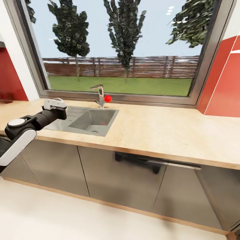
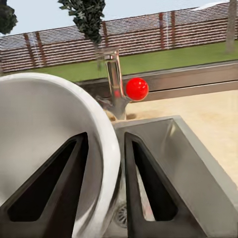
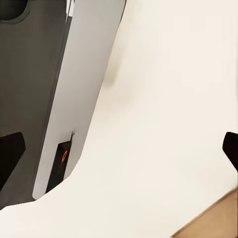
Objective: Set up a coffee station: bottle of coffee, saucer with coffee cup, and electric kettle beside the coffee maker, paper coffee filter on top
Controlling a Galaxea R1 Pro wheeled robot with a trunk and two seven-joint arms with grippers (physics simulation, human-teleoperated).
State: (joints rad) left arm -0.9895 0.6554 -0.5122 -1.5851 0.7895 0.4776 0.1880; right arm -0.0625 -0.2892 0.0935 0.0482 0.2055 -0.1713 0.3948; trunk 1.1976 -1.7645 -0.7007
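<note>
My left gripper [image 1: 61, 104] reaches out over the left end of the kitchen countertop [image 1: 160, 130], above the sink's drainboard. It is shut on the saucer [image 1: 56, 100], a small round white plate. In the left wrist view the saucer [image 2: 44, 129] stands on edge between the two black fingers [image 2: 148, 183], with its rim clamped, and my left gripper [image 2: 105, 144] points toward the sink basin and the tap. My right gripper [image 3: 121, 144] is open, with nothing between its fingertips [image 3: 12, 144]; it looks down at the pale floor and the robot's own body.
A steel sink [image 1: 90, 121] is set into the worktop under a wide window. Behind it stands a faucet [image 1: 100, 95] with a red knob [image 1: 107, 98]. Red wall panels [image 1: 223, 83] rise at the right. Dark grey cabinet fronts [image 1: 116, 173] run below.
</note>
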